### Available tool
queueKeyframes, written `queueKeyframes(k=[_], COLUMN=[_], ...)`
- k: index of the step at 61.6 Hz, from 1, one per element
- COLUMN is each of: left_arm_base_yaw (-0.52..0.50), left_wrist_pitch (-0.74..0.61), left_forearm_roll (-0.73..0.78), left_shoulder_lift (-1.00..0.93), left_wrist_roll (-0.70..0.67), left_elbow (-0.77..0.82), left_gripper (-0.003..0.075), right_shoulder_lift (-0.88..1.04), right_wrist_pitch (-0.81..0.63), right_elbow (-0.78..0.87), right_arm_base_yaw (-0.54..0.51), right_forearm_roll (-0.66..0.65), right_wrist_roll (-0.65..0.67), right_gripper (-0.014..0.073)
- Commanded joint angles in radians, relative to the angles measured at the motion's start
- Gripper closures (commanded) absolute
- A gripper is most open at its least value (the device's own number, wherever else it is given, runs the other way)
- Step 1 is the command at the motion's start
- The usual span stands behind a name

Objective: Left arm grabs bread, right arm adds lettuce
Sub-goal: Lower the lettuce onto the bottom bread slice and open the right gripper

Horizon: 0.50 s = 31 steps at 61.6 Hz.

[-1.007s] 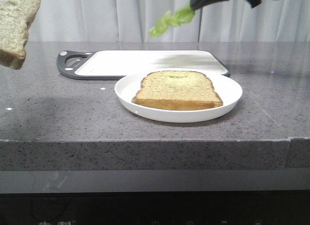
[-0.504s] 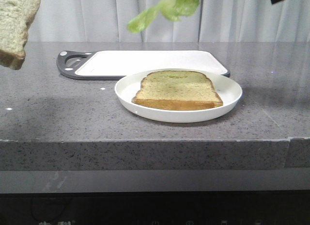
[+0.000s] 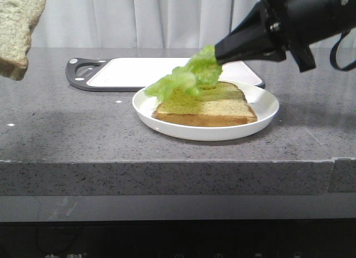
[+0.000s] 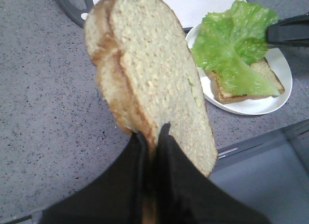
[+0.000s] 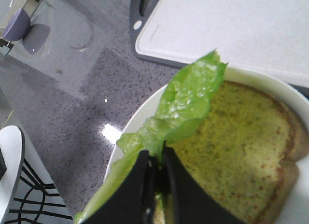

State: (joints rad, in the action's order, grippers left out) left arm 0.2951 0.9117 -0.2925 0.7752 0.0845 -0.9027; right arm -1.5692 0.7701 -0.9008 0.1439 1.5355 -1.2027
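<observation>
At the far upper left of the front view we pick up the bread [image 3: 19,30], a thick slice hanging in the air well above the grey stone counter [image 3: 67,135], cut off by the frame edge. The left wrist view gives us the reason: the left gripper [image 4: 152,133] is clamped on the slice's lower crust, both flat black fingers [image 4: 176,171] pressed tight against it, the pale face turned toward the camera.

Moving right, upper middle of the front view, we see a white cutting board [image 3: 139,70] with a dark grey handle lying flat on the counter. Just in front of it, centre frame, sits a white plate [image 3: 261,116], and on it a second bread slice [image 3: 222,109] lies flat.

Over that slice's left part hangs the lettuce [image 3: 186,77], a crinkled light green leaf, drooping down toward the plate's left rim; we cannot tell whether its tip touches the slice below. At upper right the right gripper [image 3: 219,53] comes in at a slant, its black fingers pinched shut on the leaf's upper end. The right wrist view confirms it: the two fingers [image 5: 176,195] are closed on the lettuce [image 5: 186,105] over the plated slice [image 5: 241,161].
</observation>
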Motion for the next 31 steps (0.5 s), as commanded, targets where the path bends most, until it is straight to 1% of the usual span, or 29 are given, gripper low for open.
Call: queueKeyframes(k=[1,5,8,14,19,22,25,29,31], left_arm_base_yaw=[-0.002,-0.002,-0.002,-0.002,-0.002,-0.002,-0.002,-0.002,0.000], left_wrist_pitch=[-0.065,-0.065,-0.065,-0.064,-0.069,-0.073,-0.083,-0.092,-0.098], left_forearm_roll=[-0.015,-0.013,-0.013,-0.013,-0.039,-0.061,-0.097,-0.157,-0.196], left_shoulder_lift=[-0.004,-0.004,-0.004,-0.004,-0.004,-0.002,0.004,0.016,0.029], left_wrist_roll=[-0.008,-0.008,-0.008,-0.008,-0.008,-0.002,0.002,0.012,0.044], left_elbow=[-0.027,-0.027,-0.027,-0.027,-0.027,-0.027,-0.027,-0.027,-0.027], left_gripper=[0.0741,0.0741,0.0741,0.0741,0.0741,0.0741,0.0741,0.0741,0.0741], right_shoulder_lift=[0.029,0.033,0.033,0.039,0.056,0.072,0.096,0.140,0.165], right_wrist_pitch=[0.023,0.007,-0.003,-0.016,-0.016,-0.017,-0.022,-0.039,-0.049], right_elbow=[-0.021,-0.021,-0.021,-0.021,-0.021,-0.021,-0.021,-0.021,-0.021], right_arm_base_yaw=[-0.002,-0.002,-0.002,-0.003,-0.005,-0.005,-0.005,-0.005,-0.005], right_forearm_roll=[0.014,-0.007,-0.022,-0.061,-0.097,-0.128,-0.163,-0.239,-0.287], right_wrist_roll=[-0.019,-0.019,-0.018,-0.015,-0.015,-0.010,0.012,0.070,0.108], right_gripper=[0.0697,0.0636,0.0564,0.0371,0.0261,0.0230,0.0229,0.0229,0.0229])
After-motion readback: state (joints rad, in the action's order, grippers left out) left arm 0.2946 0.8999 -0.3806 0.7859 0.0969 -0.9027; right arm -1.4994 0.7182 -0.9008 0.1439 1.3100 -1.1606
